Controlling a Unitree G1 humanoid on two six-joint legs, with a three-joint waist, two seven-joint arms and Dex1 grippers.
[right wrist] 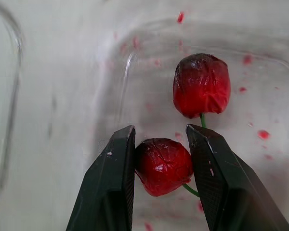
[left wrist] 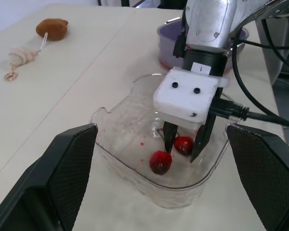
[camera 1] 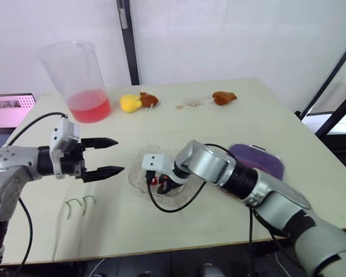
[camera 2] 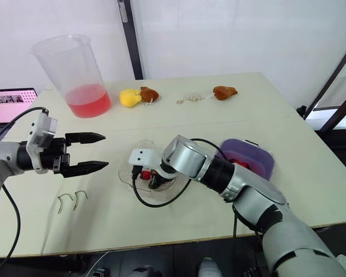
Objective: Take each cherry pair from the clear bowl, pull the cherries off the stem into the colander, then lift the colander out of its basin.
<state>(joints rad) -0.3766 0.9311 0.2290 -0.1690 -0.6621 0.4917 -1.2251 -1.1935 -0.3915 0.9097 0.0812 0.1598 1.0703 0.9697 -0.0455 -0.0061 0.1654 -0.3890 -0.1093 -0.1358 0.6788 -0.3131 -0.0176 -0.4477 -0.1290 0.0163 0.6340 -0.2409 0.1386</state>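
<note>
Down in the clear bowl [left wrist: 116,144] lies the cherry pair [right wrist: 201,85], its two red cherries joined by a green stem. The right gripper [left wrist: 182,153] reaches into the bowl, its fingers pressed against both sides of one cherry. Just beside the bowl sits the purple colander [camera 2: 260,153]. On the bowl's other side, the left gripper [camera 1: 120,154] hovers with fingers spread, above two bare green stems [camera 1: 81,205] on the table [camera 1: 219,127].
</note>
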